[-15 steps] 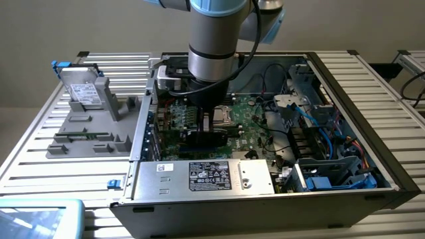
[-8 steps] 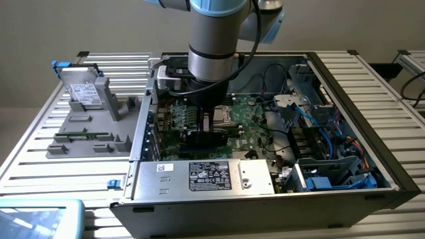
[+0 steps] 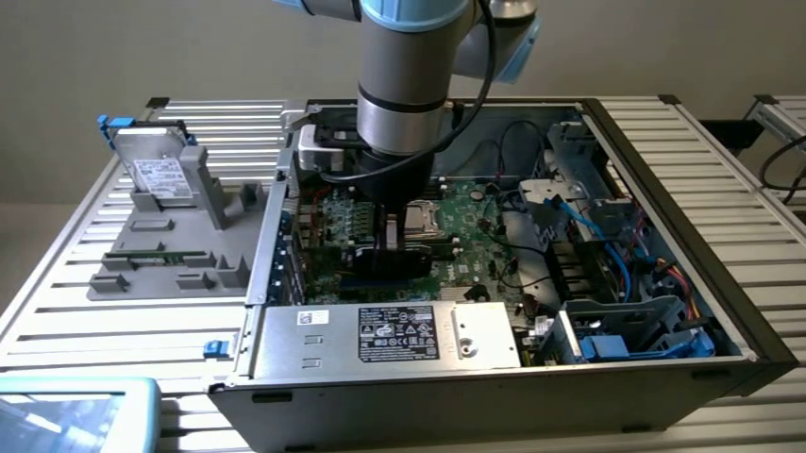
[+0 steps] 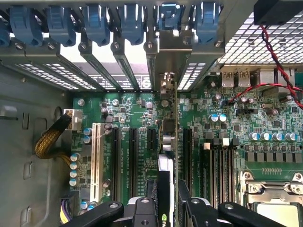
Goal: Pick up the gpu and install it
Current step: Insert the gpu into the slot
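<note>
Your claw (image 4: 169, 201) pinches the gpu (image 4: 166, 142), which stands on edge over the motherboard (image 4: 265, 156) inside the open case (image 3: 705, 189), its bracket end at the rear slot openings. One white slot (image 4: 97, 161) and three black slots (image 4: 134, 156) lie close on one side. One red-black wire (image 4: 279, 66) hangs nearby. One hard drive (image 3: 160, 175) rests on the surface (image 3: 75, 283), at the exterior view's left.

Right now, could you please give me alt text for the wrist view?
The gripper holds the gpu edge-on over the green motherboard, parallel to its black expansion slots; blue latches line the rear bracket openings.
</note>
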Controlling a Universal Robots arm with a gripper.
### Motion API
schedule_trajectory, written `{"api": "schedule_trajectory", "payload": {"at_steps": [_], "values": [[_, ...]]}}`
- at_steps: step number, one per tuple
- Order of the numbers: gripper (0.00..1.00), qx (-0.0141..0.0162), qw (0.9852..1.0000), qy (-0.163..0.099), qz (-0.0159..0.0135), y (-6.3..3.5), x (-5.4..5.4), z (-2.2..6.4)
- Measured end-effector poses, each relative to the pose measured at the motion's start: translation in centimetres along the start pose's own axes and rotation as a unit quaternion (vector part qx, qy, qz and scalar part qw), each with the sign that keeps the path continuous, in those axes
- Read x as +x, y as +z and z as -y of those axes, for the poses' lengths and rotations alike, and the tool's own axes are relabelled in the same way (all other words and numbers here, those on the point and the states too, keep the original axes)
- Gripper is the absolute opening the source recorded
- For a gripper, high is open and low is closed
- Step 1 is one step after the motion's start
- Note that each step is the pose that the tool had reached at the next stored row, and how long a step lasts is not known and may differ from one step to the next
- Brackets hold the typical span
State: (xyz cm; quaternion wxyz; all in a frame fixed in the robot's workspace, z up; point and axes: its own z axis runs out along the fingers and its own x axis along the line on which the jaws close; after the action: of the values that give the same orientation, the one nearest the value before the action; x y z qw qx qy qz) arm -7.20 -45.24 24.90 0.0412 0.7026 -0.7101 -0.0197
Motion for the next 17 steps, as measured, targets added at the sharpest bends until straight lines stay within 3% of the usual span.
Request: {"api": "schedule_trajectory", "payload": {"at_steps": [4,17], "values": [[0.28,0.0001,1.0000,-0.001,0.0019,0.00,0.10,0.02],[0.28,-0.0006,1.0000,-0.002,0.0025,0.02,0.10,0.02]]}}
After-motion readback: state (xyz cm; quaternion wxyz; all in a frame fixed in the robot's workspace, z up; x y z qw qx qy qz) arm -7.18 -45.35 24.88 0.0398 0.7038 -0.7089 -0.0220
